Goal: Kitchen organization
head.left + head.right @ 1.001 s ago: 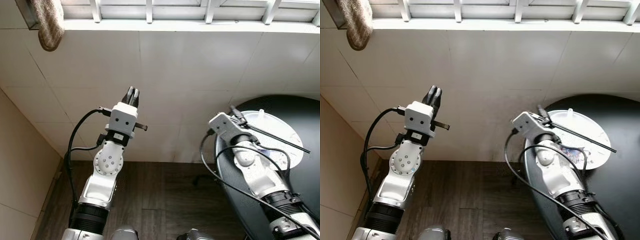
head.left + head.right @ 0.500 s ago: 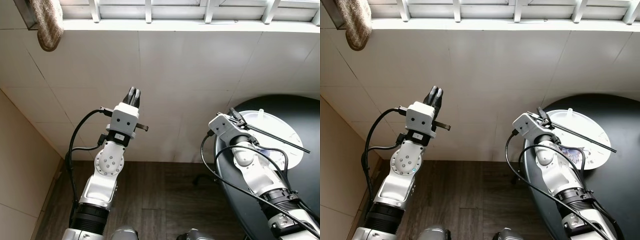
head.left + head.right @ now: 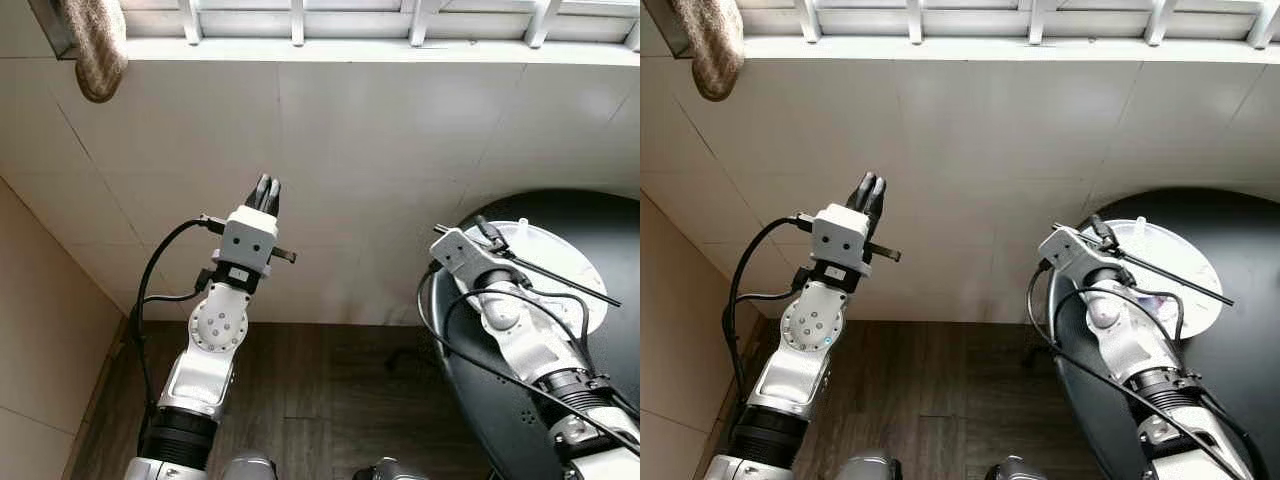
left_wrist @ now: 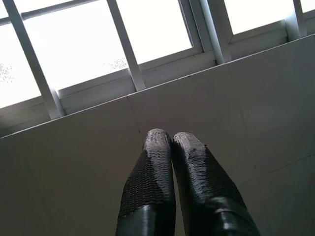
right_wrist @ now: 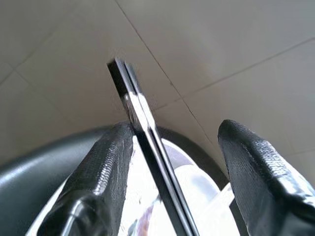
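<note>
A white plate (image 3: pixel 565 250) lies on the round black table (image 3: pixel 610 210) at the right. A pair of black chopsticks (image 3: pixel 560 277) stretches across the plate. My right gripper (image 3: pixel 487 232) is at their near end, over the plate's left rim. It is open in the right wrist view (image 5: pixel 175 129), and the chopsticks (image 5: pixel 142 118) lie along one finger with a wide gap to the other. My left gripper (image 3: pixel 265 186) is raised in front of the tiled wall, shut on nothing (image 4: pixel 172 138).
A cream tiled wall (image 3: pixel 380 150) runs across ahead, with a barred window (image 3: pixel 300 20) above it. A brown cloth (image 3: pixel 97 50) hangs at the top left. Dark wood floor (image 3: pixel 320 380) lies below, between my arms. A beige panel (image 3: pixel 40 330) stands at the left.
My right arm has shifted a little to the right, toward the plate, while the chopsticks' far end stays put. The left arm has not moved.
</note>
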Available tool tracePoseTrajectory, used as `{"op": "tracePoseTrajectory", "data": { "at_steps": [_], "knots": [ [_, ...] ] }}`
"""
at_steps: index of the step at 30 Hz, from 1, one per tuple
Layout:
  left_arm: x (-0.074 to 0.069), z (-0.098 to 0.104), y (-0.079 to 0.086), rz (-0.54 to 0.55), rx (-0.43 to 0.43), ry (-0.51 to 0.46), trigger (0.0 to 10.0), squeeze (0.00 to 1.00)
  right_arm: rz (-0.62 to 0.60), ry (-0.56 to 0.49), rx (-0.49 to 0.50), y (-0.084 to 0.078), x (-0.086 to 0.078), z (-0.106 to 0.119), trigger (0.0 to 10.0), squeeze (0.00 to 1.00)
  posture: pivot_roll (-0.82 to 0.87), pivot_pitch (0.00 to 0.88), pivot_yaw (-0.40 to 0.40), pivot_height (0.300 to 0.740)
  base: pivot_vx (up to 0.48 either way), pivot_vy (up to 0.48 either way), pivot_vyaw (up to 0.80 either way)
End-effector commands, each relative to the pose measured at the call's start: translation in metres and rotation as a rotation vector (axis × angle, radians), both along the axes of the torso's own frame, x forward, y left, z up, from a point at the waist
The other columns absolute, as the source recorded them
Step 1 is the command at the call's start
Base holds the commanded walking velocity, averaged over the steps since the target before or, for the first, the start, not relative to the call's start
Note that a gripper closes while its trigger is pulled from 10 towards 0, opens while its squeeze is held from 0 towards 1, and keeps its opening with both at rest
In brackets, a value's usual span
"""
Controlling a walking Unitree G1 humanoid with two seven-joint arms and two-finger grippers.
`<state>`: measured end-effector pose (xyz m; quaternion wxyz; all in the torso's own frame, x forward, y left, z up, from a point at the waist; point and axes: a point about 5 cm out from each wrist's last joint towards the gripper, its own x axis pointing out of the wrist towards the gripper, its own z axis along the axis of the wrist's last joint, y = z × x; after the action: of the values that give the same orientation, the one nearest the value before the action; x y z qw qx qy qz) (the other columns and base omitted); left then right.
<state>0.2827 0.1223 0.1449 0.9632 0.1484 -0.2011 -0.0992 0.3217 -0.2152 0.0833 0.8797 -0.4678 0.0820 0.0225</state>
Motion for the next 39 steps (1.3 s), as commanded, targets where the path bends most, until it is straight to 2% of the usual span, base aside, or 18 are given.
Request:
{"op": "tracePoseTrajectory", "data": {
  "at_steps": [1,2,3,4,5,6,7,16,23,37,38,39],
  "knots": [
    [0.000,-0.004,0.001,0.015,0.009,0.023,10.0,0.00,0.004,-0.004,-0.014,-0.006,0.003,0.003,10.0,0.00,0.16,0.000,-0.031,0.740,0.000,0.000,0.00],
    [0.000,-0.004,0.001,0.015,0.009,0.023,10.0,0.00,0.004,-0.004,-0.014,-0.006,0.003,0.003,10.0,0.00,0.16,0.000,-0.031,0.740,0.000,0.000,0.00],
    [0.000,-0.004,0.001,0.015,0.009,0.024,10.0,0.00,0.000,0.000,-0.016,-0.010,0.005,0.004,6.1,0.00,0.16,0.000,-0.032,0.740,0.000,0.000,0.00],
    [0.000,-0.004,0.002,0.016,0.010,0.024,10.0,0.00,-0.001,0.002,-0.017,-0.011,0.006,0.004,3.2,0.00,0.16,0.000,-0.032,0.740,0.000,0.000,0.00],
    [0.000,-0.004,0.002,0.016,0.010,0.024,10.0,0.00,-0.001,0.002,-0.017,-0.011,0.006,0.004,3.2,0.00,0.16,0.000,-0.032,0.740,0.000,0.000,0.00],
    [0.000,-0.004,0.002,0.016,0.010,0.025,10.0,0.00,-0.003,0.004,-0.018,-0.013,0.007,0.005,2.0,0.00,0.16,0.000,-0.033,0.740,0.000,0.000,0.00],
    [0.000,-0.004,0.002,0.017,0.010,0.026,10.0,0.00,-0.003,0.010,-0.014,-0.014,0.008,0.004,0.0,0.00,0.16,0.000,-0.033,0.740,0.000,0.000,0.00],
    [0.000,-0.006,0.003,0.020,0.018,0.034,10.0,0.00,-0.002,0.010,-0.022,-0.012,0.009,0.001,0.0,0.00,0.17,0.000,-0.033,0.740,0.000,0.000,0.00],
    [-0.001,-0.007,0.003,0.022,0.023,0.039,10.0,0.00,0.009,-0.027,-0.051,-0.008,0.009,0.004,0.0,0.00,0.16,0.000,-0.032,0.740,0.000,0.000,0.00],
    [-0.002,-0.009,0.001,0.020,0.026,0.047,10.0,0.00,0.053,-0.138,-0.016,0.011,0.007,0.016,0.0,0.00,0.16,0.000,-0.032,0.740,0.000,0.000,0.00],
    [-0.002,-0.009,0.001,0.020,0.027,0.047,10.0,0.00,0.044,-0.157,0.044,0.013,0.008,0.020,10.0,0.00,0.16,0.000,-0.032,0.740,0.000,0.000,0.00],
    [-0.002,-0.009,0.001,0.020,0.027,0.048,10.0,0.00,0.044,-0.194,0.111,0.014,0.007,0.026,10.0,0.00,0.16,0.000,-0.032,0.740,0.000,0.000,0.00]
  ]
}}
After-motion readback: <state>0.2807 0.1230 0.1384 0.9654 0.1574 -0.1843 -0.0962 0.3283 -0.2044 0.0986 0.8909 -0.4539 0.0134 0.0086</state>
